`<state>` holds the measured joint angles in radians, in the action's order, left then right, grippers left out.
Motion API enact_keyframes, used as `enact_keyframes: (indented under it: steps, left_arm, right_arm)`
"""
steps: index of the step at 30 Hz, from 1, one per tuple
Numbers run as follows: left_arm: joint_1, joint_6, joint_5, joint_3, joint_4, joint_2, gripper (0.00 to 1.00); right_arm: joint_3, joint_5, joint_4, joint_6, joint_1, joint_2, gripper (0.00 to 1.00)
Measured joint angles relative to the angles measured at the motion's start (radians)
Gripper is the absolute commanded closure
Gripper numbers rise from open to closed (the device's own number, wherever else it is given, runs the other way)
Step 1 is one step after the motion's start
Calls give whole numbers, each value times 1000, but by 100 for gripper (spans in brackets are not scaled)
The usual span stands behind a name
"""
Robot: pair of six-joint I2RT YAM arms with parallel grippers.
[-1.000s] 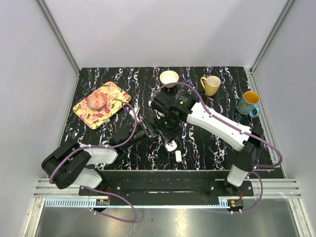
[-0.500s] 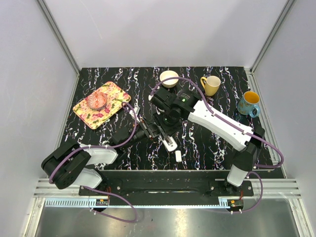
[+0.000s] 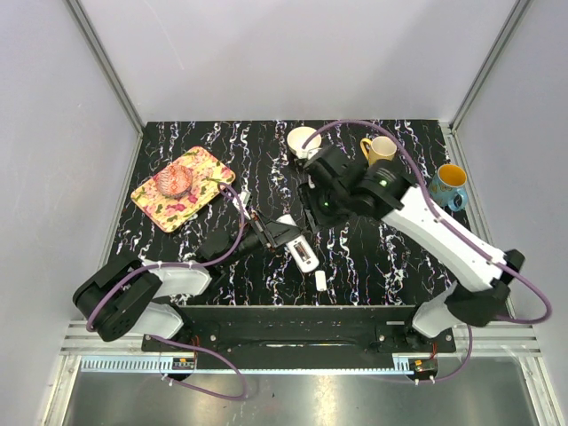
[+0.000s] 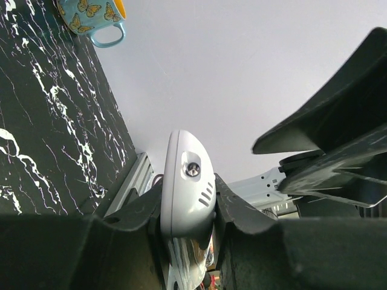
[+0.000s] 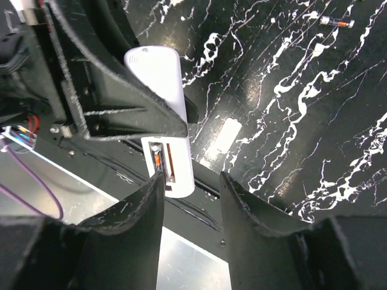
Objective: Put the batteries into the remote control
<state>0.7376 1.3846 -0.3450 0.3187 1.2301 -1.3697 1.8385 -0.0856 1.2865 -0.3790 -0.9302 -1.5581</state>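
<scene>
White remote control (image 5: 154, 66) clamped in left gripper (image 4: 188, 205), long axis toward near edge — right gripper (image 5: 191, 178) above it, jaws apart, empty — loose battery (image 5: 335, 22) far-right, right arm nearer.

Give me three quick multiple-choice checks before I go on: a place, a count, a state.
1. The white cover lies: A on the remote; B on the table, apart from the remote; C out of view.
2. How many mugs? A two; B one; C four.
3. The left claw is: A open; B out of view; C shut on the remote.
Answers: B, the cover sits alone on the table beside the remote; A, one yellow, one blue; C, it clamps the remote's sides.
</scene>
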Motion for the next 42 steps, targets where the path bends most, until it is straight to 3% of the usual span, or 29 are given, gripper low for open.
enact_keyframes:
  steps: [5,7,8,13,18,27,42]
  left_arm:
    - [-6,13,-3,0,2,-2,100]
    - [-14,30,-14,-1,10,-13,100]
    - [-22,47,-23,-3,18,-26,100]
    - [-76,133,-64,-25,17,-104,100]
    - [-101,169,-115,-29,18,-100,100]
    - [-111,199,-187,16,21,-77,100]
    - [-111,209,-228,60,25,-36,100]
  right_arm:
    - [-106,-12,-121,-23,2,135,59]
    - [-224,-27,-225,-31,6,208,43]
    - [-304,-23,-290,-37,12,258,30]
    - [-627,111,-511,-45,110,466,18]
    - [-750,262,-688,-40,119,550,7]
    - [-911,419,-901,-25,119,575,9]
    - [-1019,484,-1095,-60,134,608,17]
